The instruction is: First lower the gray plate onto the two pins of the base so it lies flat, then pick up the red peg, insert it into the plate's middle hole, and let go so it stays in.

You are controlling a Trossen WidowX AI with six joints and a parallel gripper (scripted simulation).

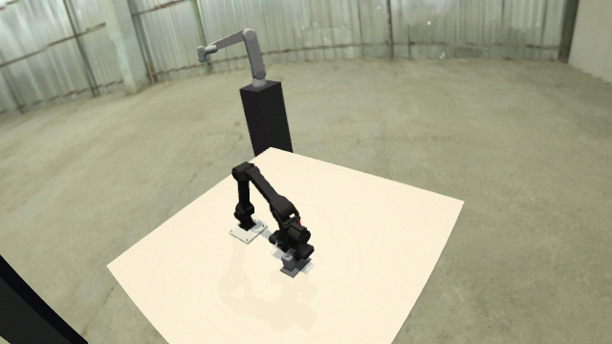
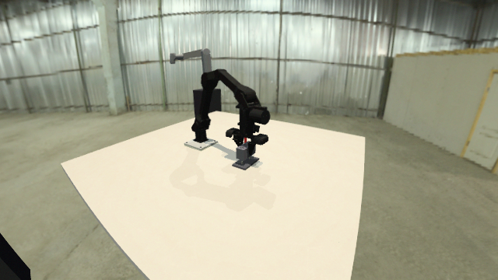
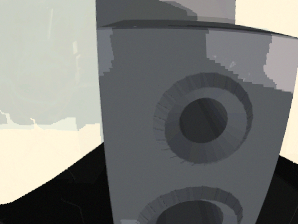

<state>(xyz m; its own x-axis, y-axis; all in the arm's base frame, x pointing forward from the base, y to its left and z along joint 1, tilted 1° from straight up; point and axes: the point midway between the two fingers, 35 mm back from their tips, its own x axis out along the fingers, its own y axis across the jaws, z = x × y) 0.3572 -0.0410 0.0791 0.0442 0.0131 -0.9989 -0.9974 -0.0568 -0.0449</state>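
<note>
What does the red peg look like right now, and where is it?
The thin red peg shows only as a short, upright sliver in the exterior view. It stands behind the black gripper fingers, which are shut on the gray plate, right above the dark base. Its lower end is too small to tell.
</note>
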